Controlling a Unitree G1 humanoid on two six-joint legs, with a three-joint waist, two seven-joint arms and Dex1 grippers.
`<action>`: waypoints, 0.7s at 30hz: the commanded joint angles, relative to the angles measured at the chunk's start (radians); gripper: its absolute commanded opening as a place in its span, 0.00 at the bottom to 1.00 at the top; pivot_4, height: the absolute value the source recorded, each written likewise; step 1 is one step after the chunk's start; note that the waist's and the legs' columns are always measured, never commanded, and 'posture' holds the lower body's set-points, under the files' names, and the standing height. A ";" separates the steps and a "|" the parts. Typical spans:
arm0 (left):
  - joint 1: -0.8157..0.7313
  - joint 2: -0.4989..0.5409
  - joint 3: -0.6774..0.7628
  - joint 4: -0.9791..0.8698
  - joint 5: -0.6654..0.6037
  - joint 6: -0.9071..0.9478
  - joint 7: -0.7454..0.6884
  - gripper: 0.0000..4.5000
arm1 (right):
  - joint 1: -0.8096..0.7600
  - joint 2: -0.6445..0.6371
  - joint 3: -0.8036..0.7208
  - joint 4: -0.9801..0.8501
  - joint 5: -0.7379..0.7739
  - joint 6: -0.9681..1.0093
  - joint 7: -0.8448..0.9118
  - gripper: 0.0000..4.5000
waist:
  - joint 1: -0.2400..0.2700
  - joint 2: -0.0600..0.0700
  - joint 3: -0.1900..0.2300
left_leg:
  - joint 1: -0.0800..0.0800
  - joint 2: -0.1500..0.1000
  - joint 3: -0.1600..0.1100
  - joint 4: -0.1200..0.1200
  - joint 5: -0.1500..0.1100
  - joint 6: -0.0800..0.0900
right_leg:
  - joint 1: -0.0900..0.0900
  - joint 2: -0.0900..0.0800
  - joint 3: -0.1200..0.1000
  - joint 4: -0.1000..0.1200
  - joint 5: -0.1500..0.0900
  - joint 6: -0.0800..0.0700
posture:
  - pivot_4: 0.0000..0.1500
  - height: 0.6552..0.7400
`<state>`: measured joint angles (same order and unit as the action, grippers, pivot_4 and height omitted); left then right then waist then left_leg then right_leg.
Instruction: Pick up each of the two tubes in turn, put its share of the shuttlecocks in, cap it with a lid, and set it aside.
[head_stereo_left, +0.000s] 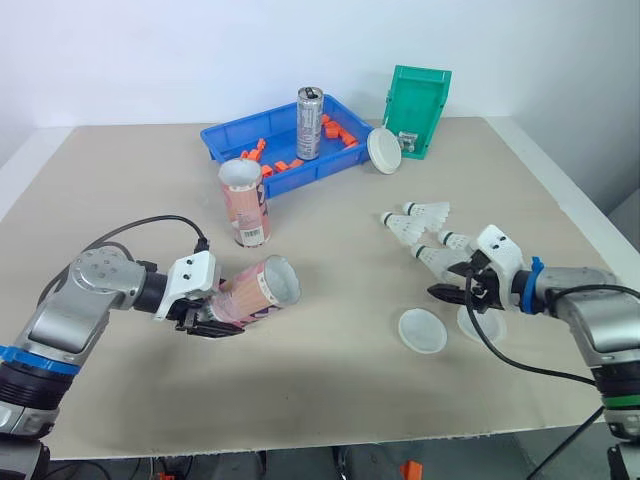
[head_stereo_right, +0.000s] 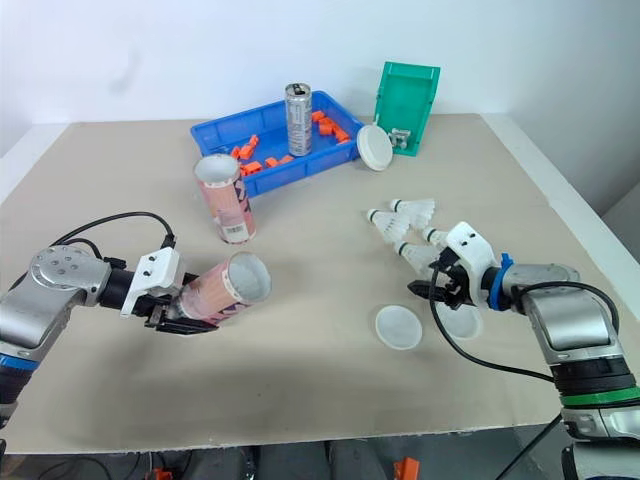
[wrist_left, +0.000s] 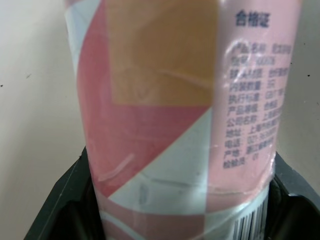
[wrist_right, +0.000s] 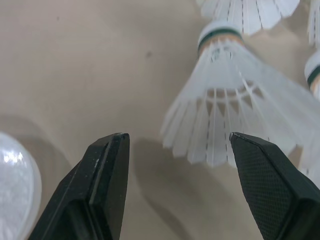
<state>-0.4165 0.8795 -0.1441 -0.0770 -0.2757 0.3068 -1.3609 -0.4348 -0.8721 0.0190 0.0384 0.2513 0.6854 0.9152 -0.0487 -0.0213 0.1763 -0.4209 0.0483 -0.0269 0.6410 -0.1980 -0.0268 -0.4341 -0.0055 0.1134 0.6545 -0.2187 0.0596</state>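
table (head_stereo_left: 330, 400): beige top, carrying or lying under everything listed below
two clear lids (head_stereo_left: 422, 329): flat on the table at the near right, side by side, close but apart; the one further right partly hidden beneath the right gripper
left gripper (head_stereo_left: 205, 318): near left, low over the table, black fingers (wrist_left: 60, 200) clamped on either side of the held tube near its closed end
held tube (head_stereo_left: 258, 292): pink with white and orange panels and a printed label, tipped almost onto its side, open mouth raised a little and turned toward the middle of the table
right gripper (head_stereo_left: 450, 283): near right, low over the table, fingers (wrist_right: 107, 185) spread wide with nothing between them, tips aimed toward the centre; feather skirt of the nearest shuttlecock just ahead of the gap, contact not possible to tell
shuttlecocks (head_stereo_left: 420, 228): about four, white and feathered, lying on their sides in a loose cluster on the table just beyond the right gripper, well apart from both tubes
upright tube (head_stereo_left: 245, 203): same pink pattern, standing on end left of centre, just beyond the held tube and apart from it, in front of the blue tray
blue tray (head_stereo_left: 222, 140): shallow, at the far middle, small orange pieces scattered inside
can (head_stereo_left: 309, 123): silver, upright inside the blue tray
white lid (head_stereo_left: 384, 151): propped on edge between the tray's right end and the green bin
green bin (head_stereo_left: 425, 90): stood on end just right of the tray, furthest back
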 joint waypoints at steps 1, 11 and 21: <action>0.002 0.011 0.012 -0.019 -0.004 0.004 0.001 0.72 | -0.040 0.011 -0.001 0.004 -0.012 -0.018 -0.009 0.77 | 0.000 0.000 0.000 | 0.000 0.000 0.000 0.000 0.000 0.000 | 0.000 0.000 0.000 0.000 0.000 0.000 | 1.00 1.00; -0.008 0.007 0.008 -0.018 -0.003 0.009 0.002 0.72 | -0.039 0.018 -0.021 -0.016 -0.015 -0.064 -0.009 0.04 | 0.000 0.000 0.000 | 0.000 0.000 0.000 0.000 0.000 0.000 | 0.000 0.000 0.000 0.000 0.001 0.002 | 1.00 1.00; -0.031 -0.003 0.000 0.000 0.003 0.002 0.000 0.72 | 0.024 -0.083 -0.099 -0.371 0.152 -0.015 0.136 0.01 | 0.001 0.000 0.000 | 0.000 0.000 0.000 -0.001 0.000 0.000 | 0.000 0.000 0.000 0.000 0.001 0.002 | 1.00 1.00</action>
<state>-0.4274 0.8783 -0.1497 -0.0747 -0.2733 0.3119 -1.3614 -0.4040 -0.9265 -0.0377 -0.2187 0.3441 0.6808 1.0008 -0.0480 -0.0209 0.1765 -0.4211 0.0483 -0.0273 0.6404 -0.1980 -0.0268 -0.4343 -0.0053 0.1135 0.6545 -0.2175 0.0616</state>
